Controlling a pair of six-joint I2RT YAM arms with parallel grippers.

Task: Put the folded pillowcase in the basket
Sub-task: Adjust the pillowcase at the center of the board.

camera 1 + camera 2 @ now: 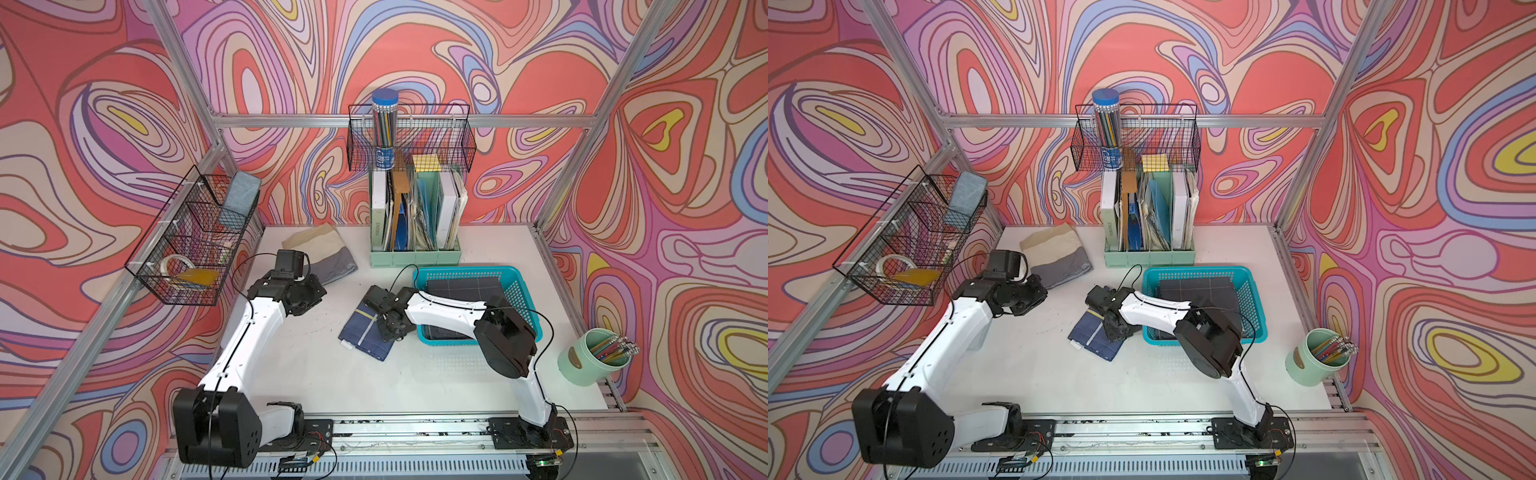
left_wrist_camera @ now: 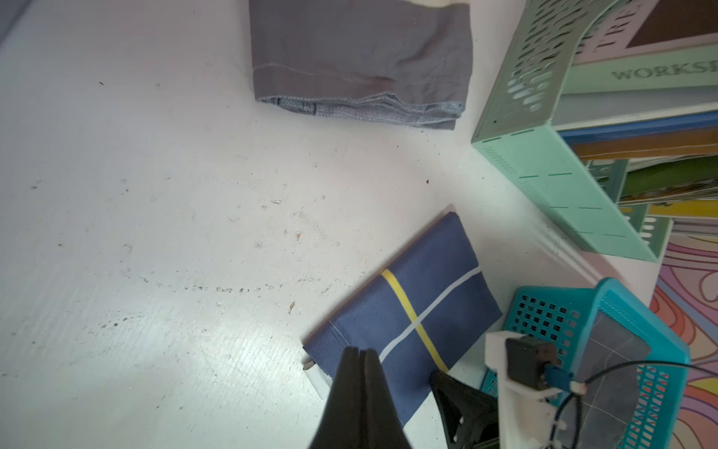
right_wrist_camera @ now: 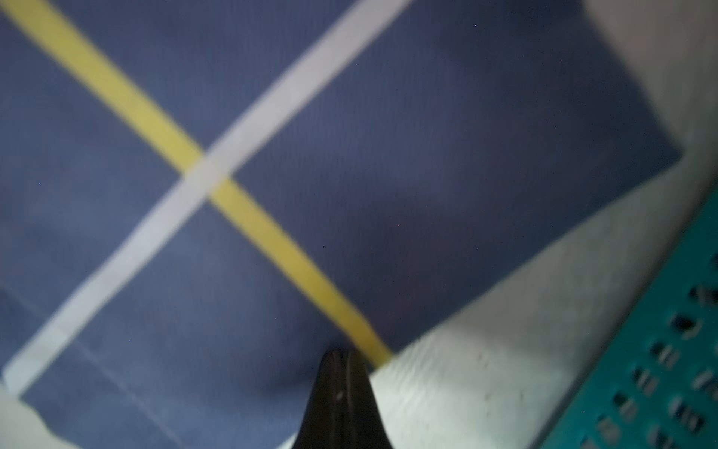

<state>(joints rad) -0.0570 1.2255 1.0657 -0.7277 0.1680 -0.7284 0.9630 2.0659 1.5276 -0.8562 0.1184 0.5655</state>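
**stitchbot_fan:** Where is the folded navy-blue pillowcase with the yellow and white stripes (image 1: 365, 332) sitting right now?

**yam_watcher:** It's laid flat on the white tabletop (image 1: 291, 374), right under the right gripper (image 3: 341, 355). The fingers are pressed tight together. Their tips are set at the cloth's edge, just where the yellow stripe ends. Whether any fabric is pinched between them can't be told, since the wrist view is blurred there.

**stitchbot_fan:** And the rectangular turquoise plastic basket with the perforated sides (image 1: 465, 271)?

**yam_watcher:** That's found just beside the right gripper, on the side away from the left arm. It's very near the pillowcase, but contact can't be made out. A dark folded cloth with thin pale lines (image 1: 461, 289) is already lying inside it.

**stitchbot_fan:** Left side?

**yam_watcher:** The left gripper (image 2: 359, 352) is squeezed closed as well. The pillowcase is seen just ahead of its tips, and a folded grey cloth (image 2: 357, 66) is seen farther ahead on the table.
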